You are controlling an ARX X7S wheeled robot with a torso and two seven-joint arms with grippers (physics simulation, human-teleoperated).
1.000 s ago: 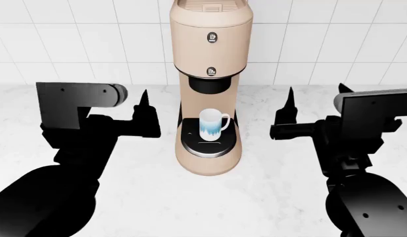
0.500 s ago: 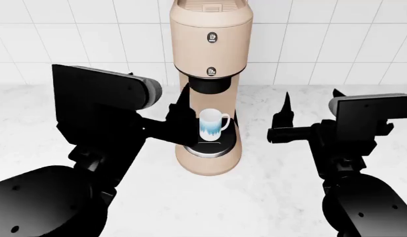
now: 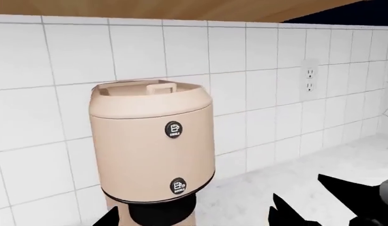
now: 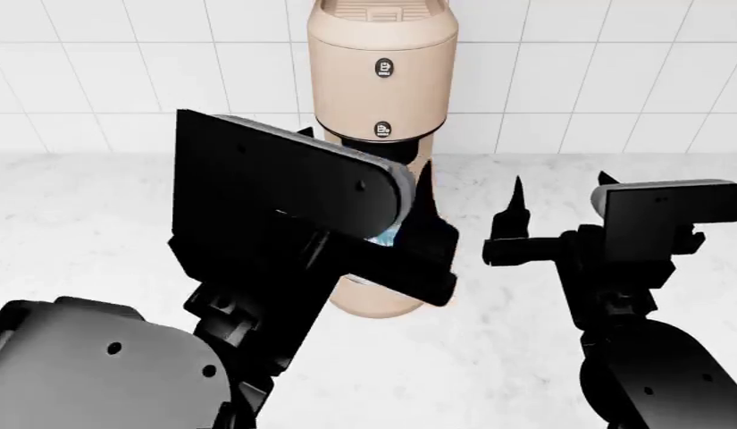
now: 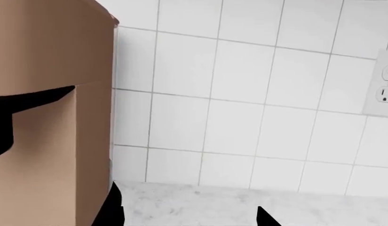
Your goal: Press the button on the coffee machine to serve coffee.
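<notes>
Coffee machine (image 4: 384, 89): one unit, tall beige cylinder, standing at twelve o'clock in the head view against the white tiled wall (image 4: 129, 63) on the marble counter (image 4: 82, 223). Its lower half is hidden there by the left arm.

Buttons: two, both small, round and black, on the front face. Upper button (image 4: 385, 67) sits directly above lower button (image 4: 384, 130); both also show in the left wrist view. Neither is touched by anything.

Nozzle (image 3: 161, 214): one, black, under the lower button, partly visible.

Mug (image 4: 386, 237): one; only a sliver of white and blue shows behind the left arm, under the nozzle.

Left gripper (image 4: 422, 210): one, raised in front of the machine body, its tip at about five o'clock from the lower button and just short of it. Jaw is open, as the left wrist view shows two dark fingertips well apart with nothing between.

Right gripper (image 4: 559, 197): one, at three o'clock of the machine, well apart from it, its two pointed fingers standing apart with nothing between.

Wall outlet (image 3: 310, 80): one, double socket.

Progress, as judged: approach is under way, the press is not yet made. Remaining: bring the left fingertip up onto a button and push.
</notes>
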